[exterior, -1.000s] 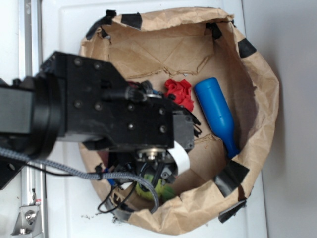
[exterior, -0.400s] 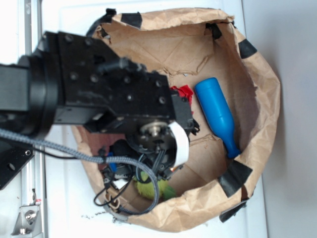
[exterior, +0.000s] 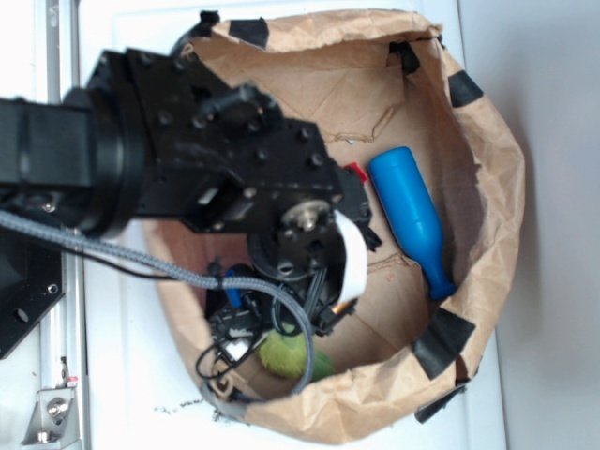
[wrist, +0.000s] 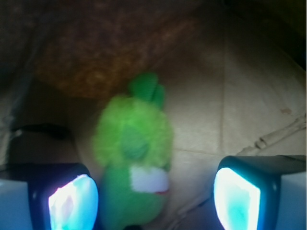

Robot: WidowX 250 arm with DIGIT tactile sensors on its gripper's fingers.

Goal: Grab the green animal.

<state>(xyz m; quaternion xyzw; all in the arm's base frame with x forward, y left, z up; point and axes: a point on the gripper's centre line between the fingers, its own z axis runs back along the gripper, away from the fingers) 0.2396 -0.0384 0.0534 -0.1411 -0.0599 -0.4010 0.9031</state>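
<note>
white surface [exterior: 122,394] carries a crumpled brown paper bag [exterior: 487,187] patched with black tape. inside the bag, the fingers [wrist: 156,199] are spread apart and hold nothing. the green animal [wrist: 134,167] lies on the bag floor between the fingers, close against the left one and apart from the right one. a blue bottle [exterior: 412,216] lies well clear of the fingers by the bag wall.

pincer [wrist: 153,199]: jaws apart | green animal [wrist: 134,167]: between them, nearer left pad [wrist: 72,203] | brown paper floor [wrist: 240,96]
</note>
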